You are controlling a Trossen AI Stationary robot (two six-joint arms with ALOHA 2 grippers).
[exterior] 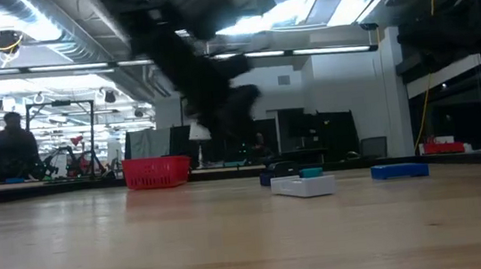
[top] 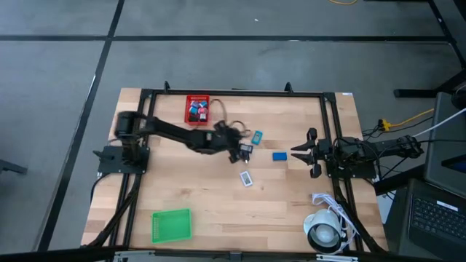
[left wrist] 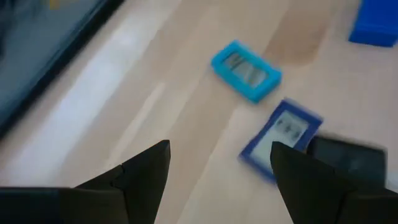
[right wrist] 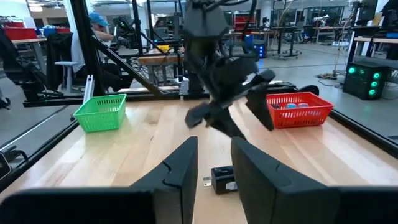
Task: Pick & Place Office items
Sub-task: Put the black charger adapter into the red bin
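Even overhead light, with blur wherever the left arm shows

From above we see the wooden table [top: 218, 196] lit evenly, shadows faint and close under things. At table height the near tabletop is soft and out of focus, ceiling light strips [exterior: 325, 5] glare white, and the left arm [exterior: 207, 75] is a dark smeared silhouette. In the left wrist view the teal item [left wrist: 246, 71] and blue-framed item [left wrist: 283, 134] are blurred; the right wrist view is bright, its own fingers [right wrist: 180, 171] in shade.

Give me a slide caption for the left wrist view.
Left gripper, fingers open, above the wooden table near a teal item, a blue-framed white item and a black item.
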